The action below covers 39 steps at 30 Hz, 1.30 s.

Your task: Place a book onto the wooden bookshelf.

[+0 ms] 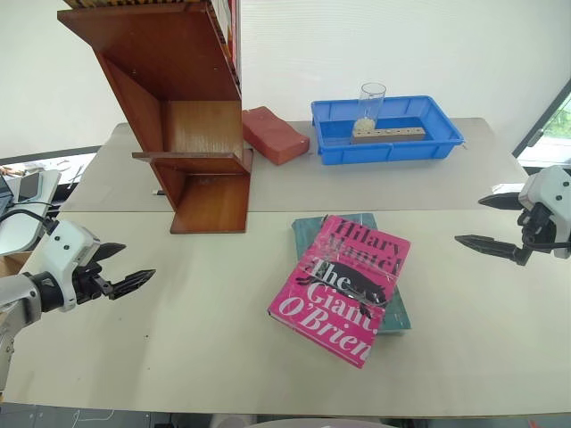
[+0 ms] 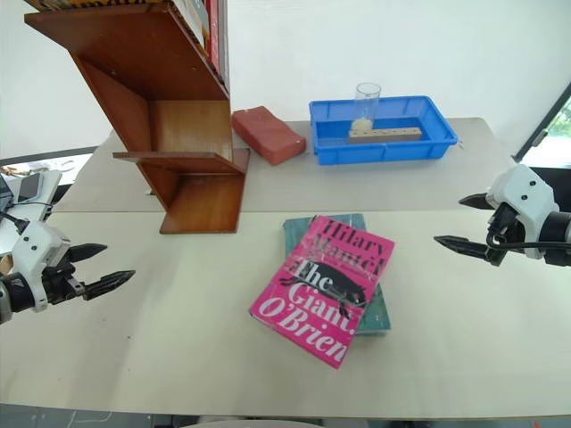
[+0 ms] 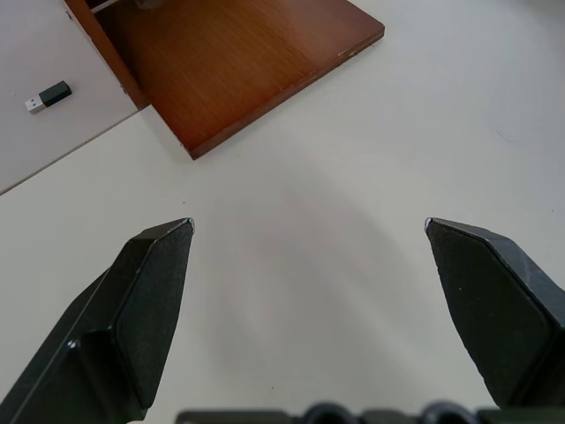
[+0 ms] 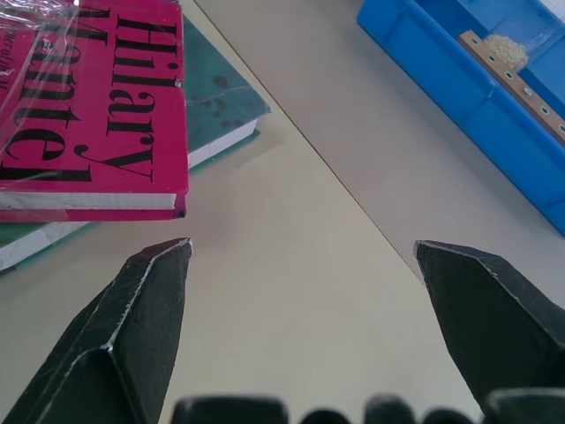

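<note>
Hovering far left over bare table [image 1: 178, 357]: left gripper [image 1: 120, 272], jaws wide, holding nothing. Behind it, wooden bookshelf [image 1: 192, 134]. Centre: pink book [image 1: 341, 285] flat atop teal-green book [image 1: 308, 234], long axis slanting away toward right. Far right: right gripper [image 1: 495, 223], equally wide and empty, probably nearer.

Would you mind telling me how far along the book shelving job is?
Nothing is done yet: the pink book lies on the teal book, away from the wooden bookshelf. Left gripper and right gripper are open, empty. Grasping, lifting and shelving remain.
</note>
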Tool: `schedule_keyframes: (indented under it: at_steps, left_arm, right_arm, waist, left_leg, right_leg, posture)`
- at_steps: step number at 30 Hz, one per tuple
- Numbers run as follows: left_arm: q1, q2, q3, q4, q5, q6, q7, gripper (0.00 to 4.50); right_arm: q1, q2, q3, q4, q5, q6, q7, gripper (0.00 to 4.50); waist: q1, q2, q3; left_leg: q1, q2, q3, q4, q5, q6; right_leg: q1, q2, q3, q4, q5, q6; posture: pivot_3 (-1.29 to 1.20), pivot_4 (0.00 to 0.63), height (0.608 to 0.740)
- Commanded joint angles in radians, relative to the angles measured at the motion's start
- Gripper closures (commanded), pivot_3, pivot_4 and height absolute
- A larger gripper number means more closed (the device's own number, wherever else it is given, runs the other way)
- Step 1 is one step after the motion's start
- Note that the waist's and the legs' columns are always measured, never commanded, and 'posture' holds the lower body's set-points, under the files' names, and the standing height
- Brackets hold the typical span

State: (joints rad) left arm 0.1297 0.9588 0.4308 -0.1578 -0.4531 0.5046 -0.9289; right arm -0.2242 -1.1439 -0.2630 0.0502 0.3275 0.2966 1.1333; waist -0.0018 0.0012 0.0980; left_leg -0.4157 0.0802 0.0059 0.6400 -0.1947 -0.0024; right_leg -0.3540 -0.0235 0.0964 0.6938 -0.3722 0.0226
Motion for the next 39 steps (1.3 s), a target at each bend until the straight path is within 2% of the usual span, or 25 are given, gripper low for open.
schedule_keyframes:
  at_steps: [1, 18, 21, 25, 31, 32, 39]
  left_arm:
    - [-0.011, 0.020, 0.033, -0.022, -0.014, 0.009, -0.020, 0.00]
    - [-0.090, 0.026, -0.015, 0.002, -0.077, 0.087, -0.113, 0.00]
    - [-0.192, -0.020, -0.095, -0.009, -0.159, 0.201, -0.117, 0.00]
    - [-0.302, -0.079, -0.233, 0.009, -0.130, 0.206, -0.121, 0.00]
    - [-0.472, -0.239, -0.373, 0.070, -0.208, 0.352, -0.116, 0.00]
    - [-0.492, -0.267, -0.380, 0.092, -0.226, 0.386, -0.112, 0.00]
    - [-0.599, -0.455, -0.413, 0.272, -0.262, 0.512, -0.055, 0.00]
  right_arm:
    - [-0.022, 0.000, -0.025, -0.003, 0.004, -0.009, -0.004, 0.05]
    - [0.009, 0.030, -0.060, -0.019, 0.013, -0.001, -0.035, 0.05]
    - [0.053, 0.037, -0.080, -0.072, 0.025, 0.008, -0.030, 0.81]
    - [0.126, 0.051, -0.108, -0.172, 0.045, 0.042, -0.042, 2.25]
    - [0.256, 0.068, -0.089, -0.265, -0.013, 0.021, -0.059, 4.33]
    - [0.267, 0.070, -0.076, -0.269, -0.030, 0.009, -0.064, 4.48]
    - [0.262, 0.119, 0.001, -0.278, -0.102, -0.015, -0.126, 4.48]
  waist:
    - [0.000, 0.000, 0.000]
    - [0.001, 0.000, 0.000]
    - [0.012, 0.000, 0.000]
    - [0.014, 0.000, 0.000]
    - [0.014, -0.001, -0.001]
    - [0.013, 0.000, -0.001]
    - [0.008, -0.001, -0.001]
  left_leg:
    - [0.000, 0.000, 0.000, 0.000, 0.000, 0.000]
    - [0.000, 0.000, 0.000, 0.000, 0.000, 0.000]
    - [0.000, 0.000, 0.000, 0.000, 0.000, 0.000]
    - [0.000, 0.000, 0.000, 0.001, 0.000, 0.000]
    - [-0.002, -0.001, -0.001, 0.002, 0.000, 0.000]
    - [-0.002, -0.001, -0.001, 0.002, 0.000, 0.000]
    - [-0.002, -0.002, -0.002, 0.002, 0.000, 0.000]
  right_leg:
    - [0.000, 0.000, 0.000, 0.000, 0.000, 0.000]
    - [0.000, 0.000, 0.000, 0.000, 0.000, 0.000]
    - [0.001, 0.000, -0.001, 0.000, 0.000, 0.001]
    - [0.002, 0.000, -0.001, 0.000, 0.000, 0.002]
    - [0.005, 0.001, 0.000, 0.000, 0.001, 0.003]
    - [0.006, 0.001, 0.000, -0.001, 0.001, 0.003]
    - [0.007, 0.002, 0.000, -0.001, 0.001, 0.004]
  posture:
    - [0.00, 0.150, 0.649]
    - [0.00, 0.150, 0.649]
    - [0.00, 0.150, 0.649]
    - [0.00, 0.150, 0.649]
    - [0.00, 0.150, 0.649]
    - [0.00, 0.150, 0.649]
    - [0.00, 0.150, 0.649]
